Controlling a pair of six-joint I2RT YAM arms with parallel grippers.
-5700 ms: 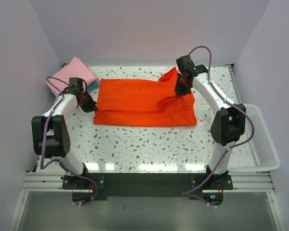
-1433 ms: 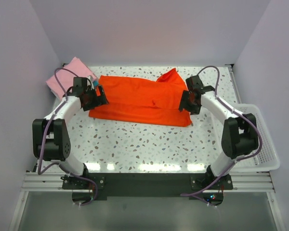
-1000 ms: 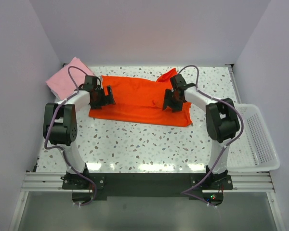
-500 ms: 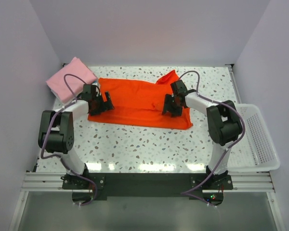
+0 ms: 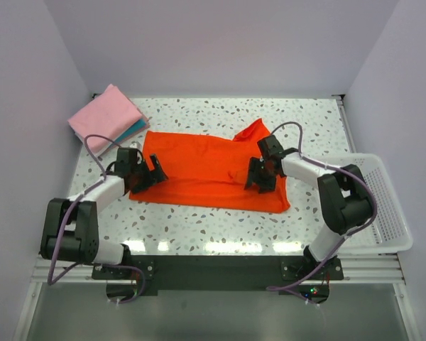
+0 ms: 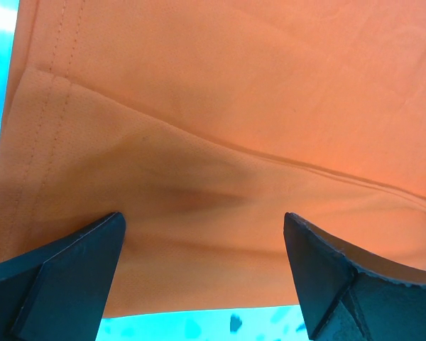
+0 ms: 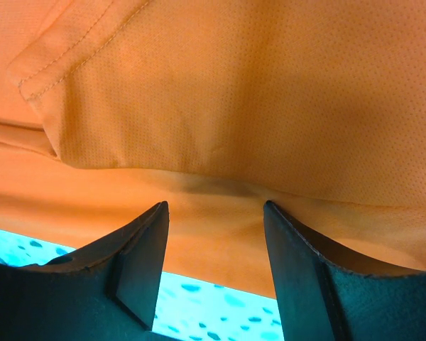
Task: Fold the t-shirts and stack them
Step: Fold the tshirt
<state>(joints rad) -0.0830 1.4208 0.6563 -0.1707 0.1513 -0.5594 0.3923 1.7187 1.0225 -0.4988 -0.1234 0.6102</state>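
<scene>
The orange-red t-shirt (image 5: 209,169) lay spread across the middle of the speckled table (image 5: 220,222), its long side running from 9 to 3 o'clock in the top view, with one sleeve peaking up at about 1 o'clock of the cloth. The left gripper (image 5: 148,172) sat low over the shirt's 9 o'clock end. In the left wrist view its two dark fingers (image 6: 57,273) stood wide apart above a stitched hem and a shallow crease, with nothing pinched between them. The right gripper (image 5: 259,175) sat over the 3 o'clock end. In its wrist view its fingers (image 7: 131,263) were likewise parted, framing a folded layer of fabric with a seamed edge at 10 o'clock. At the table's 10 o'clock corner the folded pink t-shirt (image 5: 105,117) rested on the teal t-shirt (image 5: 135,130), just beside the orange cloth's far left corner but apart from it. A white mesh basket (image 5: 385,213) hung off the table edge at 4 o'clock.
</scene>
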